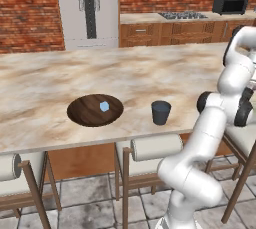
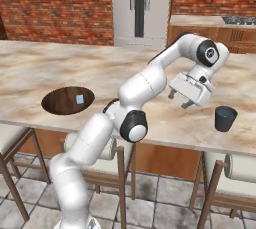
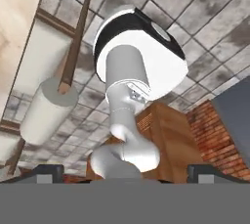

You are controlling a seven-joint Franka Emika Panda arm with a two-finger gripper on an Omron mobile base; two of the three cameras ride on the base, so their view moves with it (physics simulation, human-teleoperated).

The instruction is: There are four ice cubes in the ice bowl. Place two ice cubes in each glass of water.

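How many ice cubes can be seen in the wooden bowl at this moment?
1. A single pale blue ice cube lies in the ice bowl on the counter, right of the bowl's centre in the left base view. Both base views agree; no other cube is visible.

A home kitchen, rendered: a long beige marble-patterned island counter (image 1: 150, 68) fronted by wooden stools with cream padded backrests (image 1: 156, 146). Behind it rise red brick walls (image 1: 27, 10), a tall white double-door refrigerator (image 1: 87, 8), brown wooden cabinets (image 1: 170, 33) topped by a gas hob (image 1: 182, 15) and a black microwave (image 1: 230, 4). Grey stone tiles (image 1: 100, 198) cover the floor.
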